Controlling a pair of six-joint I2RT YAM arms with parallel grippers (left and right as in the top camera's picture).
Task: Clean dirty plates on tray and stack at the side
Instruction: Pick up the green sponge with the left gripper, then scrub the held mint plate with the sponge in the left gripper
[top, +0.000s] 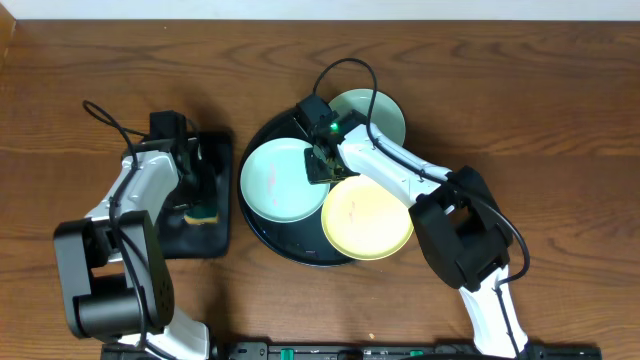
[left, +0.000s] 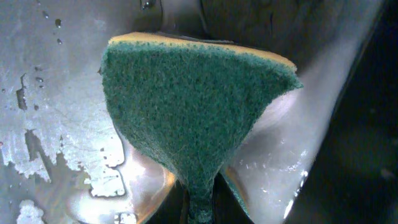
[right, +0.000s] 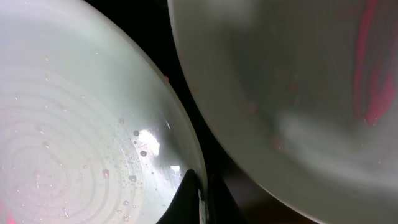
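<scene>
The round black tray (top: 296, 250) holds three plates. A pale mint plate (top: 280, 182) lies on its left, a second mint plate (top: 375, 110) at the back right, and a pale yellow plate (top: 367, 218) at the front right. My right gripper (top: 322, 165) is shut on the right rim of the left mint plate. In the right wrist view this plate (right: 74, 143) is wet with droplets, and my finger (right: 198, 196) lies on its rim. Another plate (right: 292, 81) is beside it. My left gripper (top: 198, 190) is shut on a green and yellow sponge (left: 193, 106).
A smaller rectangular black tray (top: 222, 150) stands left of the round tray. Its wet surface (left: 50, 93) shows under the sponge. The right arm reaches over the yellow plate. Bare wooden table (top: 560, 120) lies to the right and at the back.
</scene>
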